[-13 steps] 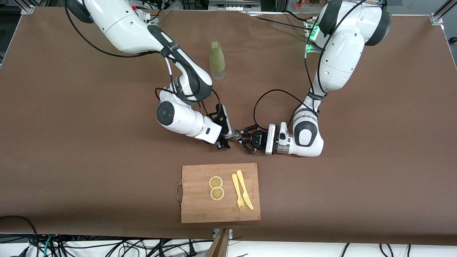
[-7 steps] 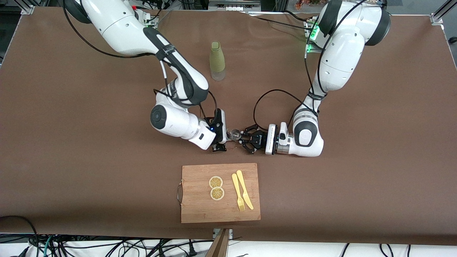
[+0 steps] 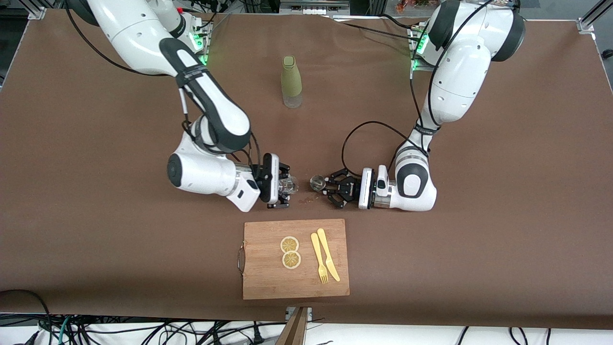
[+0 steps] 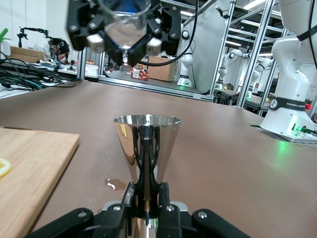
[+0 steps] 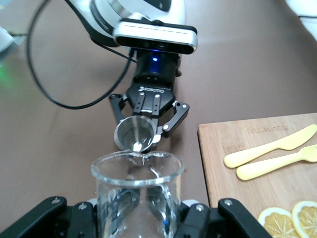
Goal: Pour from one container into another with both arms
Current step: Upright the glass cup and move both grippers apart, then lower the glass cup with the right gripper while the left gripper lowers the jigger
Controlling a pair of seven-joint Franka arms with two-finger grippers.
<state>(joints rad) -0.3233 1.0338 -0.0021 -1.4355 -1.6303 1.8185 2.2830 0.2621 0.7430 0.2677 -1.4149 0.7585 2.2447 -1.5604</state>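
Note:
My left gripper (image 3: 322, 184) is low over the middle of the table, shut on a small shiny metal cone cup (image 3: 317, 182) that stands upright. In the left wrist view the cup (image 4: 147, 144) rises right above the left gripper (image 4: 147, 186). My right gripper (image 3: 286, 187) is shut on a clear glass beaker (image 3: 289, 185), a short gap from the cup toward the right arm's end. The right wrist view shows the beaker (image 5: 136, 193) in the right gripper (image 5: 136, 213), facing the metal cup (image 5: 134, 133). From the left wrist the beaker (image 4: 125, 27) appears higher than the cup.
A small wet spill (image 3: 305, 200) marks the brown cloth beside the cup. A wooden cutting board (image 3: 268, 278) nearer the camera carries two lemon slices (image 3: 290, 252), a yellow fork (image 3: 319, 258) and knife (image 3: 328, 254). A green bottle (image 3: 291, 82) stands farther back between the arms.
The right gripper has drawn back from the metal cup toward the right arm's end, carrying the beaker. The left gripper and cup have hardly moved.

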